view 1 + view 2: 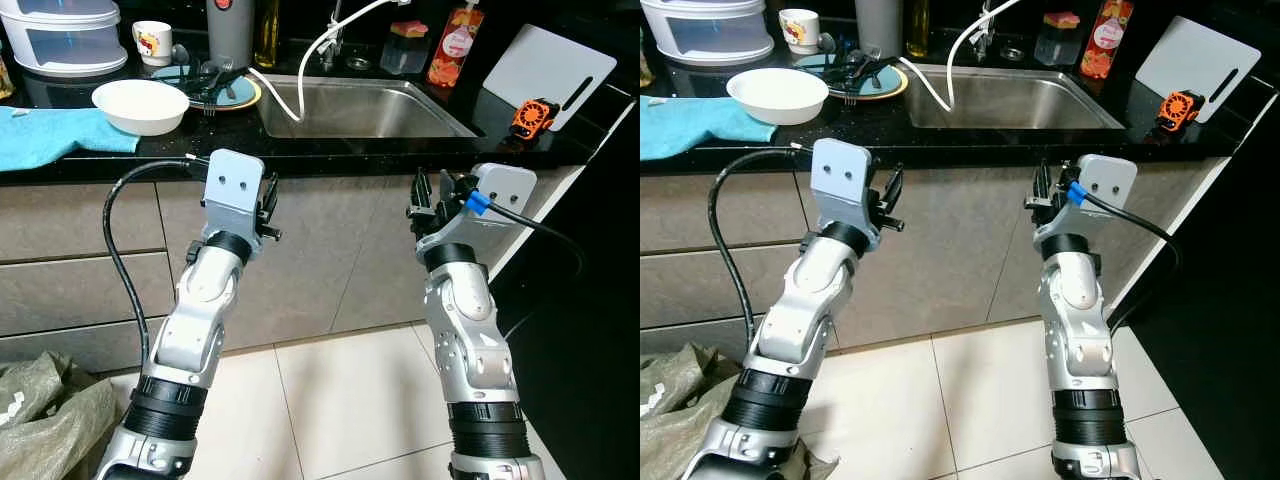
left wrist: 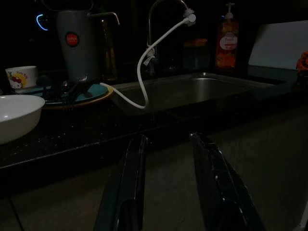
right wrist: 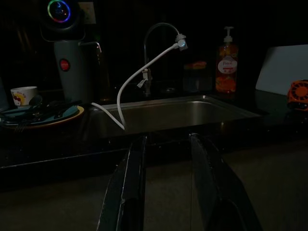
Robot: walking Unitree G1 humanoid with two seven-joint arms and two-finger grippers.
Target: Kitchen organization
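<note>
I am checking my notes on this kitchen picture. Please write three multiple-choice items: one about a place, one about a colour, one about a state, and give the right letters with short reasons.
1. Where does the white bowl stand?
A. inside the sink
B. on the black counter, beside the blue towel
C. on the floor

2. What colour is the soap bottle behind the sink?
A. orange
B. green
C. white

3. How are the left gripper fingers?
A. shut on a cup
B. shut on nothing
C. open, holding nothing

Key: 1 B, the bowl sits on the counter next to the towel. 2 A, its body is orange. 3 C, the left wrist view shows a gap between the fingers.
</note>
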